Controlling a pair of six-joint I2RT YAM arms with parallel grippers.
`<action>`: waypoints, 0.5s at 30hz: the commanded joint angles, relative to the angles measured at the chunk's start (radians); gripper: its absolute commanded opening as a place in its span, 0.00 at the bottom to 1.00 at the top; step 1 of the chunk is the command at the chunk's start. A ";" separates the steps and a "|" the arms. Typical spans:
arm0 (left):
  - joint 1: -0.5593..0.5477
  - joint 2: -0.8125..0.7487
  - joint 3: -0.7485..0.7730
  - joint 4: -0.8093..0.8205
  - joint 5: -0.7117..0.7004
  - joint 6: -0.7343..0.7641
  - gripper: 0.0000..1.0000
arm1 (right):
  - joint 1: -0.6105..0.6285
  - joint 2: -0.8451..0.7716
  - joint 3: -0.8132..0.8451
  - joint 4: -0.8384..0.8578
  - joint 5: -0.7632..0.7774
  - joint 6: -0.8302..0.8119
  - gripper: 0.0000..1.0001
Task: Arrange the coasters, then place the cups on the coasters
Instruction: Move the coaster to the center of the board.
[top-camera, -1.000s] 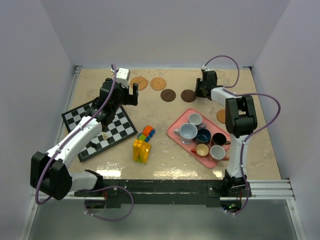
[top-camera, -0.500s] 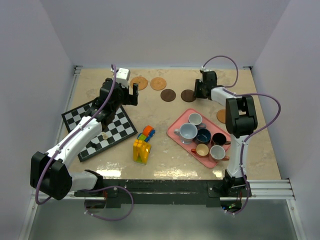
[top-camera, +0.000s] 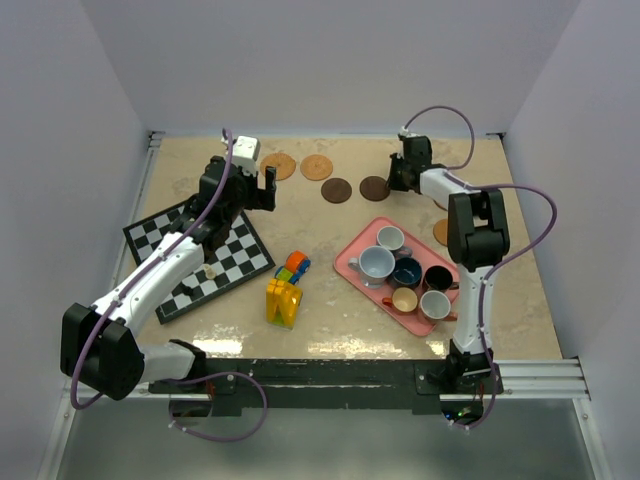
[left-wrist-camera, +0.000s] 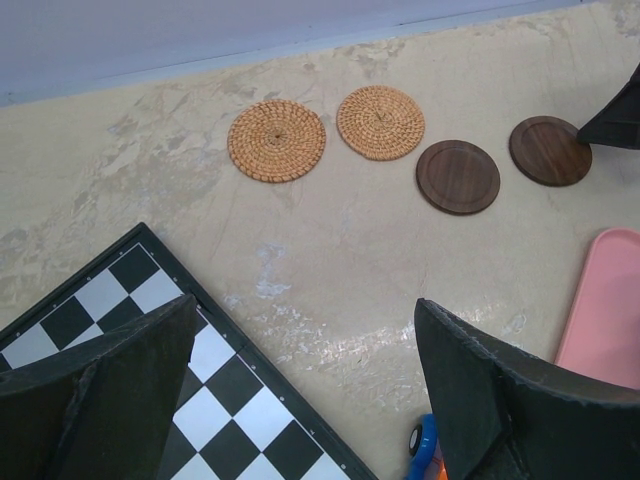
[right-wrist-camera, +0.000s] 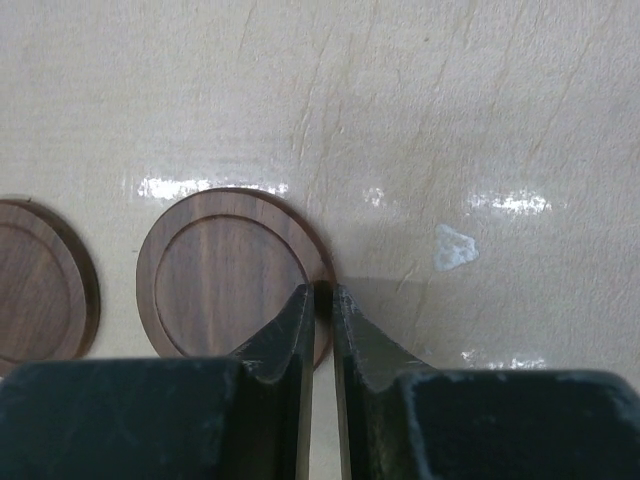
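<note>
Right gripper (right-wrist-camera: 320, 293) narrowed since earlier, now pinching dark brown coaster (right-wrist-camera: 225, 270) rim; left gripper (left-wrist-camera: 305, 305) wide open, empty.

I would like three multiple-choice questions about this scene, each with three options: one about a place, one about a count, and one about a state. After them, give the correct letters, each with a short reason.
1. Where are the cups?
A) on the coasters
B) on the pink tray
C) on the checkerboard

2. How many dark brown coasters lie in the far row?
A) two
B) four
C) none

3. How do the fingers of the right gripper stand?
A) wide open
B) almost together at a coaster's edge
C) around a cup

Answers:
1 B, since all six cups stand on the tray.
2 A, since two dark discs lie beside two woven tan ones.
3 B, since the right wrist view shows only a thin gap between them at the rim.
</note>
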 joint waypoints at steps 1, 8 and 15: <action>-0.005 -0.029 -0.003 0.034 -0.018 0.011 0.95 | 0.005 0.048 0.038 -0.036 0.034 0.020 0.11; -0.005 -0.030 -0.003 0.034 -0.021 0.011 0.95 | 0.005 0.065 0.054 -0.033 0.052 0.031 0.10; -0.005 -0.030 -0.003 0.034 -0.021 0.010 0.95 | 0.003 0.077 0.067 -0.033 0.069 0.037 0.09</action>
